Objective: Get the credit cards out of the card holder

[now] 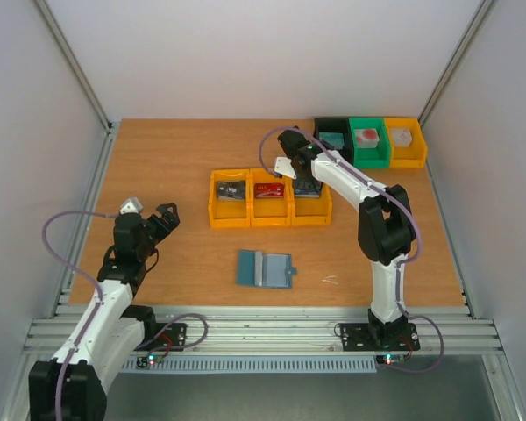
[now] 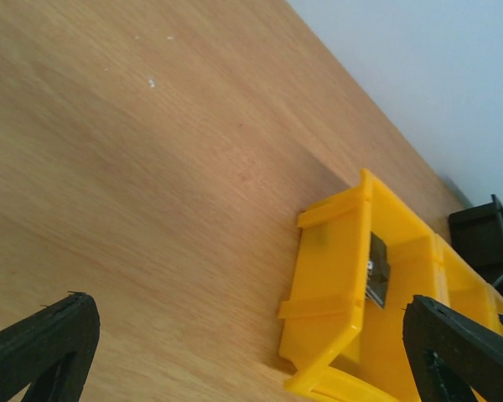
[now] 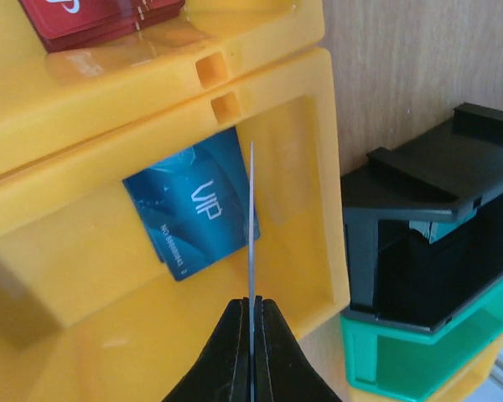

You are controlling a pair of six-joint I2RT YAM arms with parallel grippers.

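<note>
right hand (image 3: 251, 311) pinched on a card (image 3: 252, 218), edge-on, straight over right yellow bin (image 3: 323, 209) where blue card (image 3: 193, 213) lies | holder (image 1: 265, 268) open at bench (image 1: 158, 158) centre, long axis left-right | left hand (image 1: 164, 217) wide, empty, left of holder

Four yellow bins (image 1: 230, 220), one black bin (image 1: 332, 121), one green bin (image 1: 369, 161) and one blue card holder (image 1: 265, 269) are counted.

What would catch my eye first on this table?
Three yellow bins sit in a row mid-table, a card in each. The right gripper pinches a thin card edge-on over the blue VIP card in the rightmost bin. The open blue card holder lies nearer the arms.
</note>
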